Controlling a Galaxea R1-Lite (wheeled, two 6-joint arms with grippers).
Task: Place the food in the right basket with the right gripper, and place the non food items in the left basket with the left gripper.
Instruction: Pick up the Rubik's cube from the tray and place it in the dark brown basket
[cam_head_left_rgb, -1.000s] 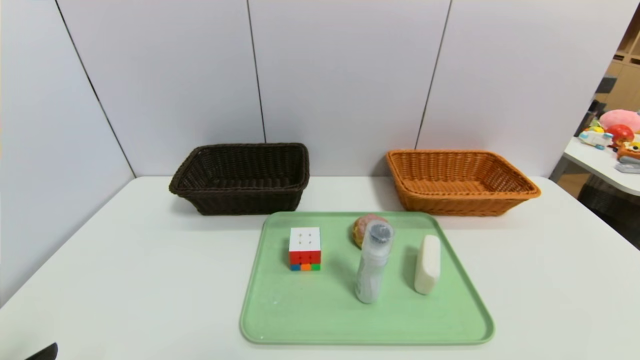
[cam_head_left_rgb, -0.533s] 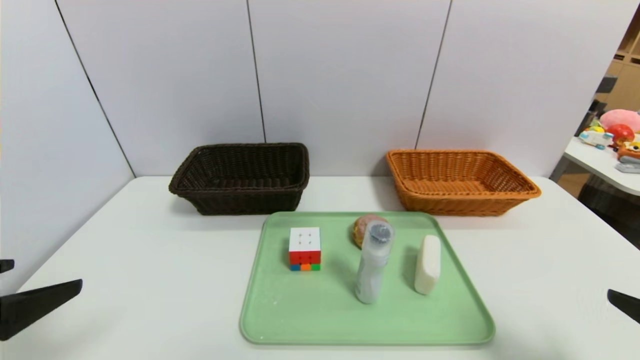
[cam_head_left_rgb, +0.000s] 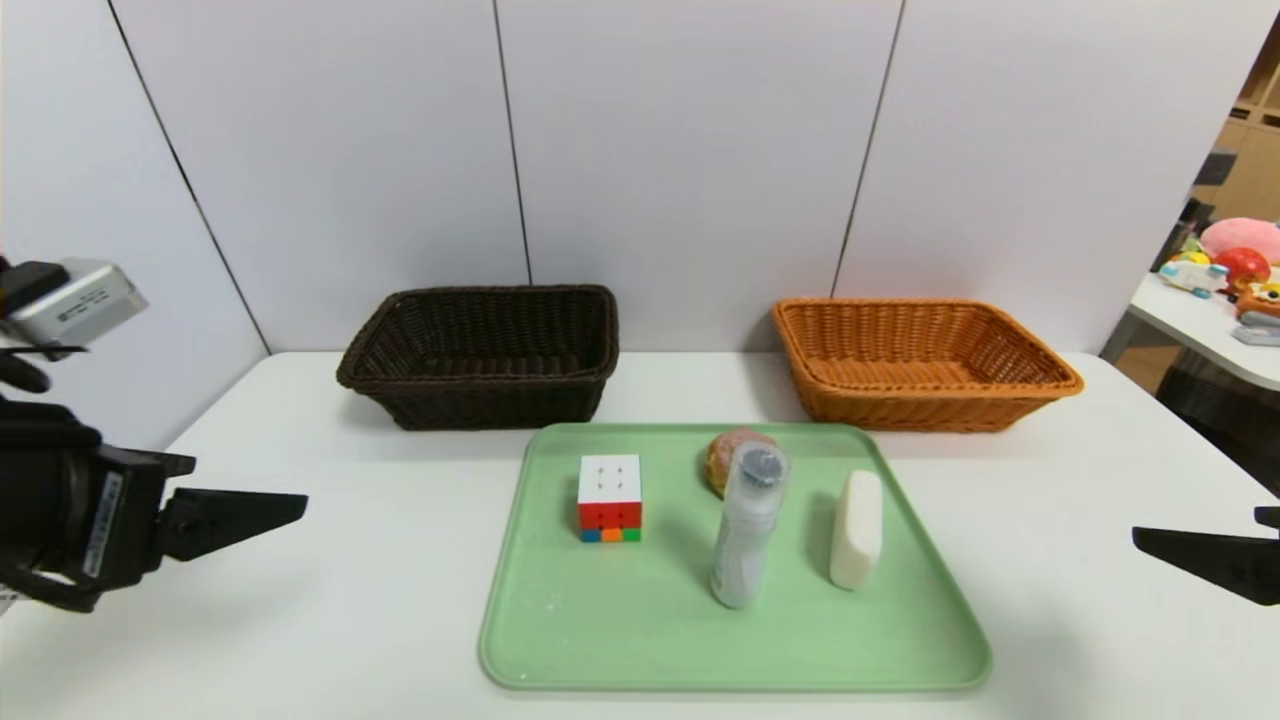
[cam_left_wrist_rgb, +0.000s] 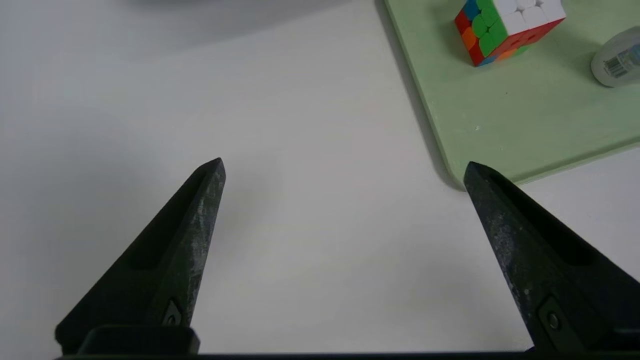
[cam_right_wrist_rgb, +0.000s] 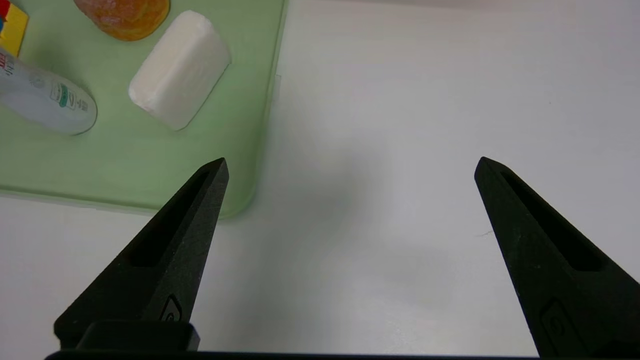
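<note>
Swinging into view over the tabletop (cam_head_left_rgb: 380, 600), the left claw (cam_left_wrist_rgb: 345, 165) now shows far more of itself than a moment ago, and the right claw (cam_right_wrist_rgb: 352, 162) reaches in at the other side; both gape wide and empty. Cube (cam_head_left_rgb: 610, 492), bottle (cam_head_left_rgb: 745, 530), bun (cam_head_left_rgb: 725, 458) and white block (cam_head_left_rgb: 856, 530) (food or not, hard to say) sit unmoved on the tray (cam_head_left_rgb: 600, 650), so sorting seems about to begin.
</note>
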